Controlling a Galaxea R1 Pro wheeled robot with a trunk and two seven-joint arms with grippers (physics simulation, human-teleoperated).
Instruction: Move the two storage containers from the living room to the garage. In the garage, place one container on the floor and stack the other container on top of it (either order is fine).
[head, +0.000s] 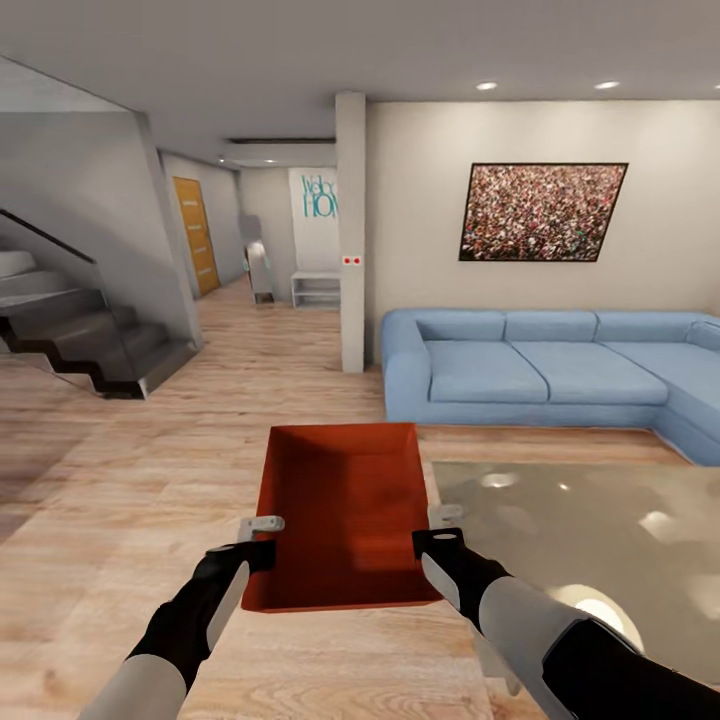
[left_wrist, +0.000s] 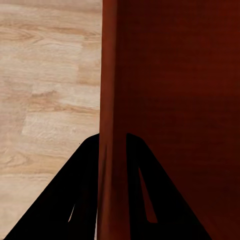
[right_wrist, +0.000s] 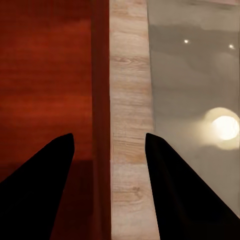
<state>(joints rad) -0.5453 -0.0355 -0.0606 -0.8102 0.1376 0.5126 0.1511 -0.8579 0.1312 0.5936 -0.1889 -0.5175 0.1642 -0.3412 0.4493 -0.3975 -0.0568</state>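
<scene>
Claws first, from the head: left claw (head: 262, 540) and right claw (head: 440, 530) flank a red bin (head: 345, 510) held above the wood floor (head: 120, 470), sofa (head: 540, 370) ahead.

Left wrist: fingers (left_wrist: 82, 190) closed tight on the bin's wall (left_wrist: 112, 125).

Right wrist: fingers (right_wrist: 45, 175) spread wide astride the bin's wall (right_wrist: 100, 100), glass table (right_wrist: 195, 75) beside.

Carrying step, I judge; next, closing the right claw and driving towards the garage.

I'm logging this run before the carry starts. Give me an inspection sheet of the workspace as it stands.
Surface: light wood plank floor.
Job's things: one orange-red container, open top, empty.
Clutter: nothing seen.
Grippers: left claw closed on the container's left wall; right claw open astride its right wall.
Cables: nothing seen.
Surroundings: blue sofa, glass table, stairs, wall picture, wooden door.
</scene>
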